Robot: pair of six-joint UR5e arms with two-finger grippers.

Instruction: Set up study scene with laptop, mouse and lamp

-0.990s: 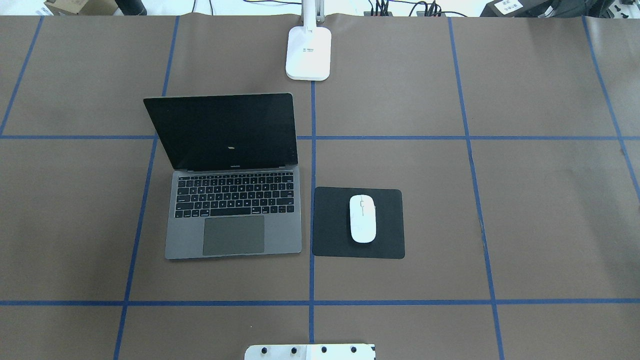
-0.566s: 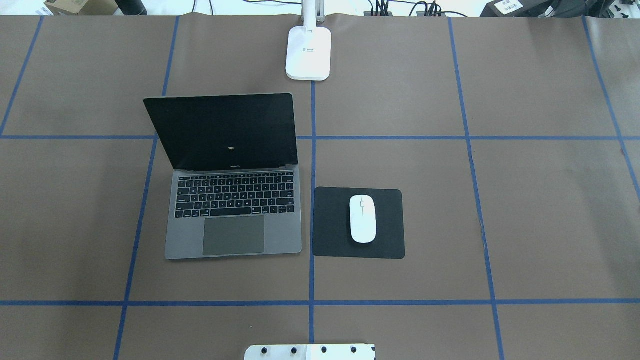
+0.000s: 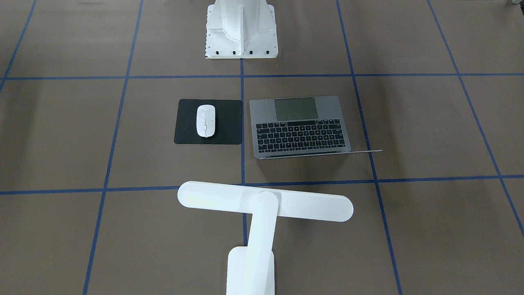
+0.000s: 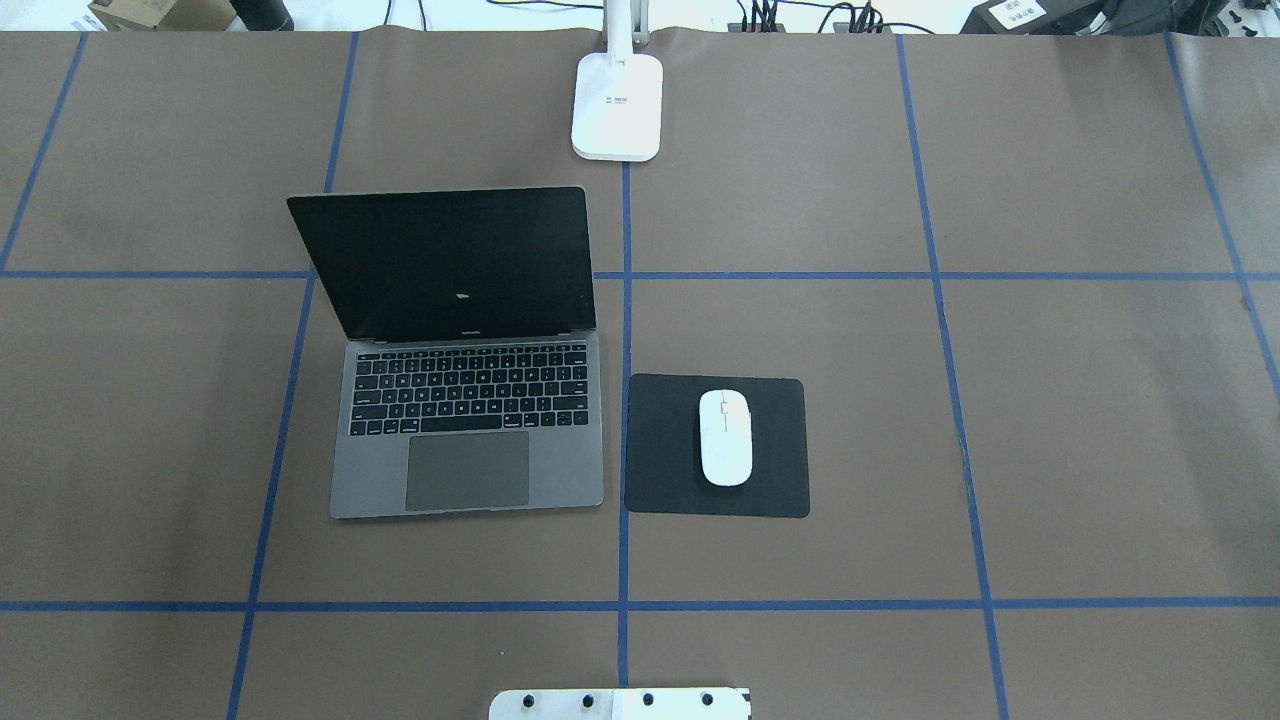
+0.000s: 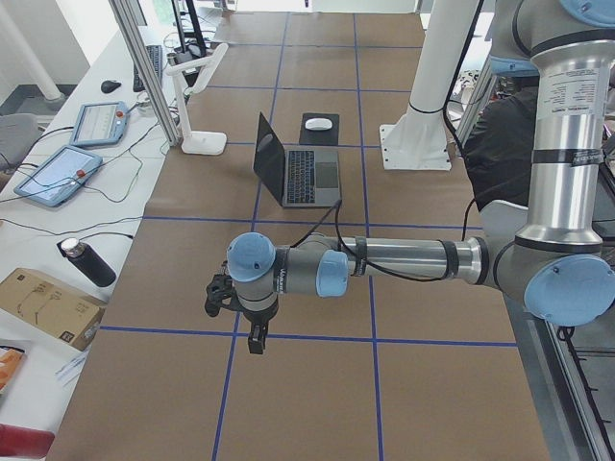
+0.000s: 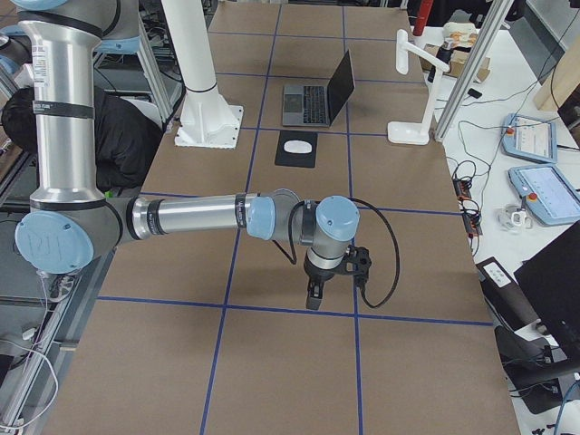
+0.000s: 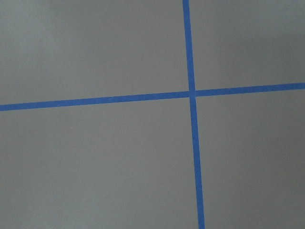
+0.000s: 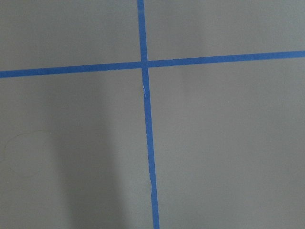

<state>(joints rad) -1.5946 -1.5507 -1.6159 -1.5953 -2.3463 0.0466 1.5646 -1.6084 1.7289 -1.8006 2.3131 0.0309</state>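
The open space-grey laptop (image 4: pixel 465 440) stands left of centre with a dark screen; it also shows in the front view (image 3: pixel 301 127). The white mouse (image 4: pixel 725 437) lies on a black square mat (image 4: pixel 660 450) beside it, and shows in the front view too (image 3: pixel 205 120). The white lamp (image 3: pixel 265 201) stands at the far edge, its base (image 4: pixel 617 105) on the centre line. My left gripper (image 5: pixel 255 338) hangs over bare table at my far left. My right gripper (image 6: pixel 313 297) hangs over bare table at my far right. I cannot tell if either is open or shut.
The white ribbed pedestal (image 3: pixel 241 28) with bolt holes stands at the near edge, centred. Blue tape lines grid the brown table cover (image 4: pixel 1100 400). Tablets, a bottle and cables lie on the side bench (image 5: pixel 58 173). Both wrist views show only brown cover and tape.
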